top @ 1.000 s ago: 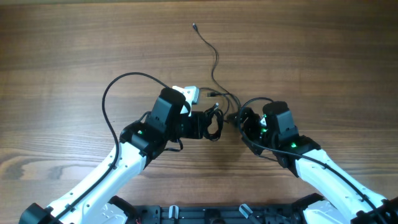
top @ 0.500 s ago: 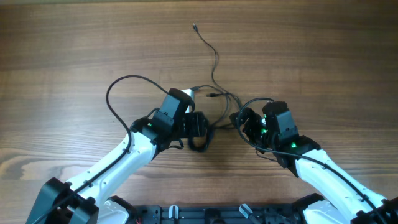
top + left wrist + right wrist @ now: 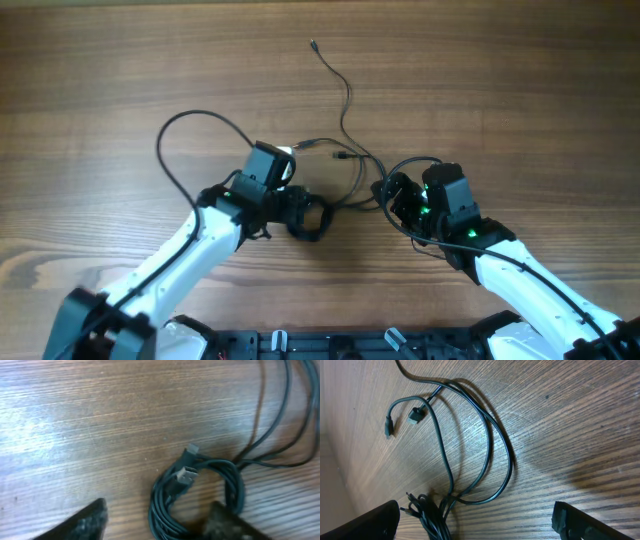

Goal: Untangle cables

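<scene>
Two grippers, both open, neither gripping anything; left gripper (image 3: 159, 519) jaws wide apart, low over table (image 3: 75, 420), w/ coiled bundle of the cables (image 3: 160, 505) lying between them; one finger (image 3: 225, 522) overlaps the coil edge, contact or not I can't tell; USB plug (image 3: 186, 475) rests on top of coil; right gripper (image 3: 475, 522) jaws at max spread above loose loops, 2 small plug ends (image 3: 414, 415) nearby; overhead: coil sits between the 2 arms, single strand runs off toward far table edge
</scene>
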Available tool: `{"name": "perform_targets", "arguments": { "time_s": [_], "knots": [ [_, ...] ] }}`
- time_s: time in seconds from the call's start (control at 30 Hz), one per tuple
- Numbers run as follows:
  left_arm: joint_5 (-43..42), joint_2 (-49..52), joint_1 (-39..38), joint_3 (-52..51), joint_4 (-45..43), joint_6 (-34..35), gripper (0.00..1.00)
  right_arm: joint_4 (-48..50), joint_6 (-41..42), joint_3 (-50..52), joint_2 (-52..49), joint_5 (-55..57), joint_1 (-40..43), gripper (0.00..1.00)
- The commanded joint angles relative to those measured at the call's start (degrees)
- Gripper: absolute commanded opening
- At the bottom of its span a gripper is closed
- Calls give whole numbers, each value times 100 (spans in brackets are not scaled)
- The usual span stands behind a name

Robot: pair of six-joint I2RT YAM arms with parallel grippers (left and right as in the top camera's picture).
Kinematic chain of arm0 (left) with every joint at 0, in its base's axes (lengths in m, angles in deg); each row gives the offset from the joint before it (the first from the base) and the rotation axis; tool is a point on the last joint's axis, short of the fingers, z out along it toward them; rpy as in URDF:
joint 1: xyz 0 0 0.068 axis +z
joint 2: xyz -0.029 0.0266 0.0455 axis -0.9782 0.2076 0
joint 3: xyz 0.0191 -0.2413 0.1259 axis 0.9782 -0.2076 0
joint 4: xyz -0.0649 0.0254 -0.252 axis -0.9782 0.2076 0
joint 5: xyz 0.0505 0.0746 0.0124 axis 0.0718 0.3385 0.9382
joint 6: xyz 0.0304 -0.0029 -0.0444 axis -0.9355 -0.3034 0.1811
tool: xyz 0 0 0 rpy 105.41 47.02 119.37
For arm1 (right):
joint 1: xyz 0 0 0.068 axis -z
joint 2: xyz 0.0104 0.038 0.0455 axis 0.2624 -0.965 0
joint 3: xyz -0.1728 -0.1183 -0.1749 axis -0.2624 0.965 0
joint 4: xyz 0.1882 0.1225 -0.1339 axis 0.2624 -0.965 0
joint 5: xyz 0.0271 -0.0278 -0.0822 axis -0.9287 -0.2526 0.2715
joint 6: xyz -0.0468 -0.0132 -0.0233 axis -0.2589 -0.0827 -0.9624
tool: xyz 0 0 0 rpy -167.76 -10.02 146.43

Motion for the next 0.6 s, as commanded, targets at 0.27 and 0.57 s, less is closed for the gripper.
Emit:
{"name": "perform_targets", "arguments": {
  "time_s": [0.27,0.57],
  "knots": [
    [-549,1438,13,20,-647,-1547,14,4,-66,20,-7,118,0,100],
    [-870,723,17,262,-133,1005,4,866,-2031,20,-7,-1982,0,96]
  ]
}}
